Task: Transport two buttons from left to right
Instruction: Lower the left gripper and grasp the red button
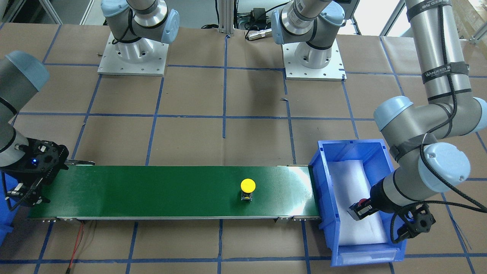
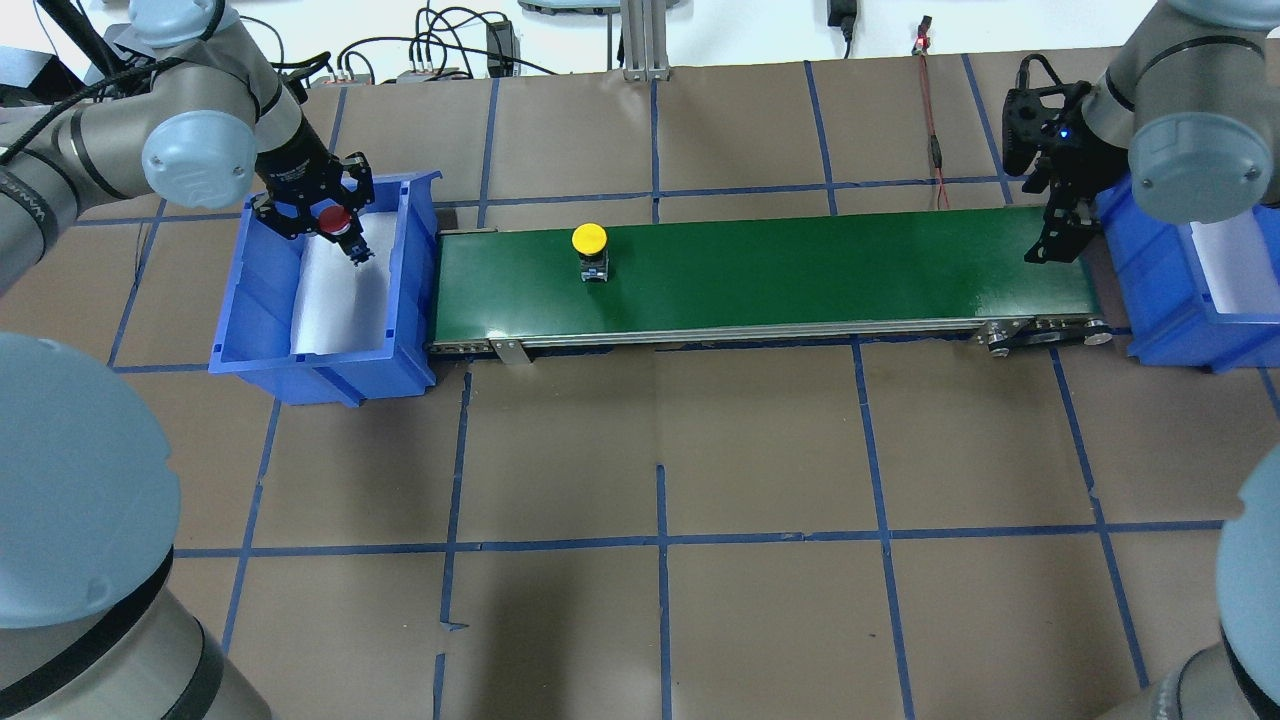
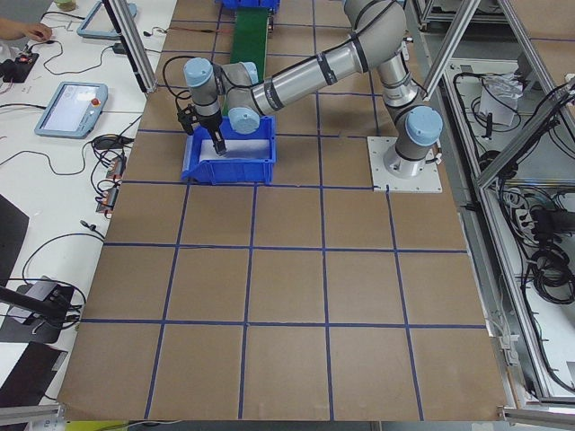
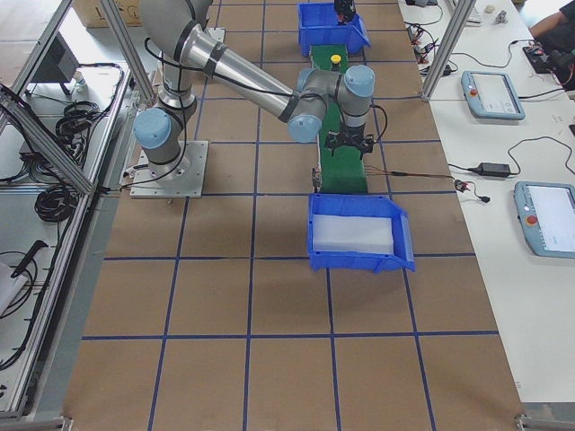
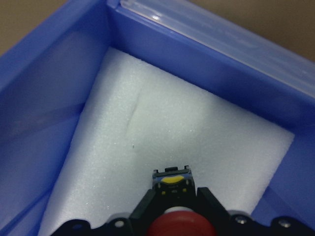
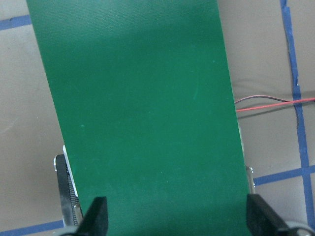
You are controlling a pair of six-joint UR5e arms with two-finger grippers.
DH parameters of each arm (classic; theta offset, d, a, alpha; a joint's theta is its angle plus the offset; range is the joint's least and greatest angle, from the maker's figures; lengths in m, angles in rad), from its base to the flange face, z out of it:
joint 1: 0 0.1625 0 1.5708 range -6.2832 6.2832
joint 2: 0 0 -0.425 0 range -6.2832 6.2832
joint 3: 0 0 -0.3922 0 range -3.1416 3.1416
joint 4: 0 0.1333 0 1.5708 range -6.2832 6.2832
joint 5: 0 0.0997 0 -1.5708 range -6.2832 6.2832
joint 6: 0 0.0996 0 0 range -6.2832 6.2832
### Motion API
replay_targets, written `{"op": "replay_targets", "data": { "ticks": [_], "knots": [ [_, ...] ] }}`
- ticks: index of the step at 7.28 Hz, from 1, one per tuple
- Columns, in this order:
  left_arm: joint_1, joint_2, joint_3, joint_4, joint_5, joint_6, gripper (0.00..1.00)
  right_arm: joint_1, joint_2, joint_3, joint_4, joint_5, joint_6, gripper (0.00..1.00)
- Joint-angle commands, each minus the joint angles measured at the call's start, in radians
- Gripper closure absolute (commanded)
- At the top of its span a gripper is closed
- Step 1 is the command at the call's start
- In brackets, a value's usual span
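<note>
The red button [image 2: 333,218] is held in my left gripper [image 2: 342,232], a little above the white foam inside the left blue bin [image 2: 230,300]. In the left wrist view the fingers [image 5: 147,202] flank its grey base [image 5: 171,183], and the red cap [image 5: 177,225] is at the bottom. The yellow button [image 2: 589,240] stands upright on the green conveyor belt [image 2: 800,280], near the belt's left end; it also shows in the front view [image 1: 248,185]. My right gripper [image 2: 1062,235] is open and empty over the belt's right end, its jaws spread about the belt's width [image 6: 178,219].
The right blue bin [image 2: 1160,290], lined with white foam, stands just past the belt's right end. A red and black wire [image 2: 935,130] lies on the brown table behind the belt's right end. Both arm bases [image 1: 133,53] are bolted to the table.
</note>
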Motion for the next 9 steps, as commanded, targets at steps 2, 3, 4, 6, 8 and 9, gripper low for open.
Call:
{"op": "replay_targets", "data": {
  "ticks": [2, 3, 4, 6, 8, 9],
  "knots": [
    [0.0, 0.104, 0.003, -0.11, 0.006, 0.04, 0.7, 0.002, -0.001, -0.001, -0.001, -0.004, -0.044, 0.0],
    [-0.013, 0.138, 0.003, -0.132, 0.001, 0.041, 0.7, 0.002, -0.004, 0.001, 0.0, -0.008, -0.046, 0.0],
    [-0.029, 0.16, 0.002, -0.151, -0.004, 0.043, 0.7, 0.002, -0.001, -0.002, 0.0, -0.017, -0.047, 0.0],
    [-0.109, 0.207, 0.0, -0.198, 0.003, 0.058, 0.7, 0.002, 0.001, -0.004, 0.0, -0.021, -0.047, 0.0],
    [-0.199, 0.188, -0.018, -0.181, -0.002, 0.116, 0.71, 0.002, 0.01, -0.004, 0.002, -0.027, -0.046, 0.0],
    [-0.229, 0.148, -0.001, -0.176, -0.004, 0.118, 0.71, 0.002, 0.015, -0.007, 0.002, -0.028, -0.046, 0.0]
  ]
}}
